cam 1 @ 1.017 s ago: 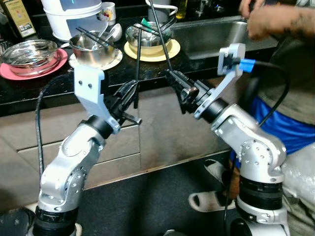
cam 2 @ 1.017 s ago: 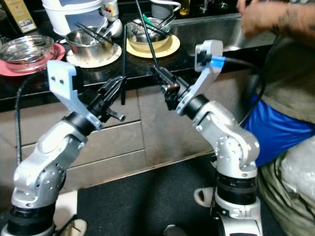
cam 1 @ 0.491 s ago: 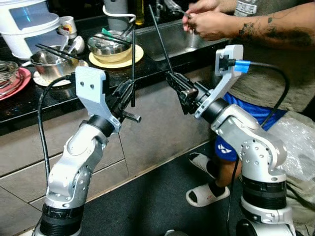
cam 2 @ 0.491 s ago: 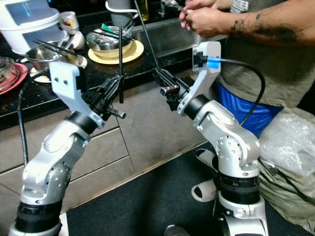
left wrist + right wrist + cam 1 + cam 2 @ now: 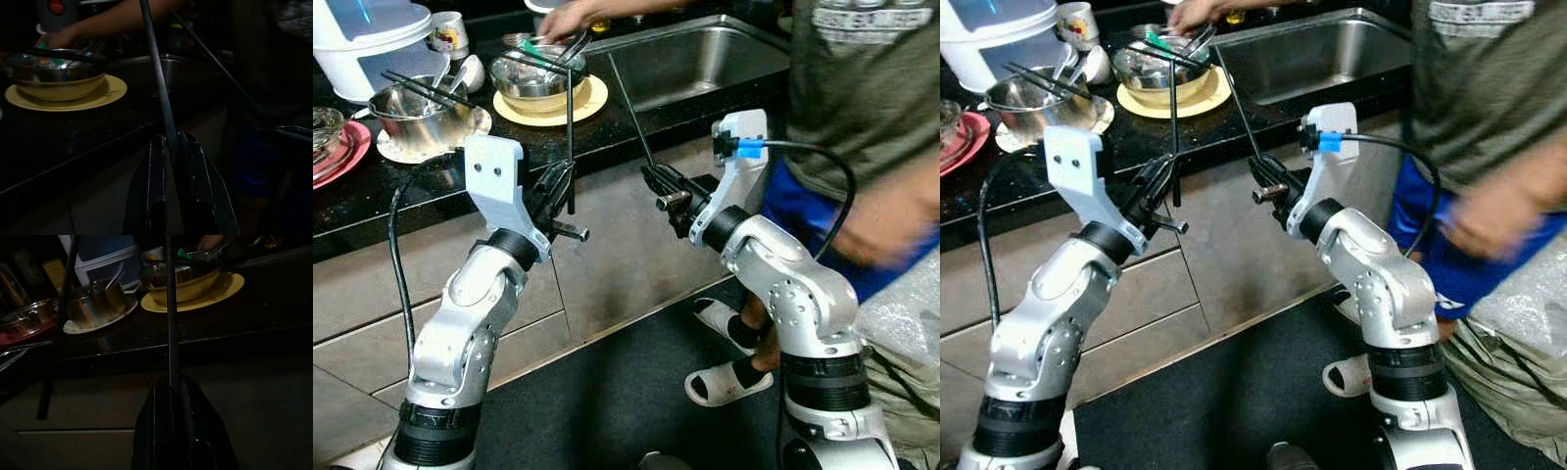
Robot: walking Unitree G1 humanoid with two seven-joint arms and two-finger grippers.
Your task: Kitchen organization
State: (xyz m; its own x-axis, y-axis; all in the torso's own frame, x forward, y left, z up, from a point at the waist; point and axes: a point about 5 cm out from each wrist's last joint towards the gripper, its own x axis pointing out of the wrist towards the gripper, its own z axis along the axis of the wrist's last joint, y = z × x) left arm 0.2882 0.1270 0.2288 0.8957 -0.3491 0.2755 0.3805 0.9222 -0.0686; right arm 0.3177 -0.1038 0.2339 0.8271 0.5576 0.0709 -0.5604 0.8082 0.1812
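My left gripper (image 5: 564,184) is shut on a black chopstick (image 5: 570,127) held nearly upright in front of the black counter's edge (image 5: 607,132). My right gripper (image 5: 662,188) is shut on a second black chopstick (image 5: 628,113) that leans up and to the left toward the counter. In the left wrist view the fingers (image 5: 157,166) pinch the chopstick (image 5: 155,78); in the right wrist view the chopstick (image 5: 170,308) rises from the gripper (image 5: 170,384). On the counter a steel bowl on a yellow plate (image 5: 579,101) holds utensils, and a steel bowl (image 5: 414,106) holds more chopsticks.
A person stands close at my right (image 5: 862,117), one hand (image 5: 570,14) reaching into the bowl on the yellow plate. A steel sink (image 5: 695,59) lies at the counter's right. White stacked containers and a red plate (image 5: 335,147) sit at the left.
The camera has shifted, so the whole scene sits differently. The person's hand has moved from over the sink to the bowl on the yellow plate. Both grippers still hold their chopsticks.
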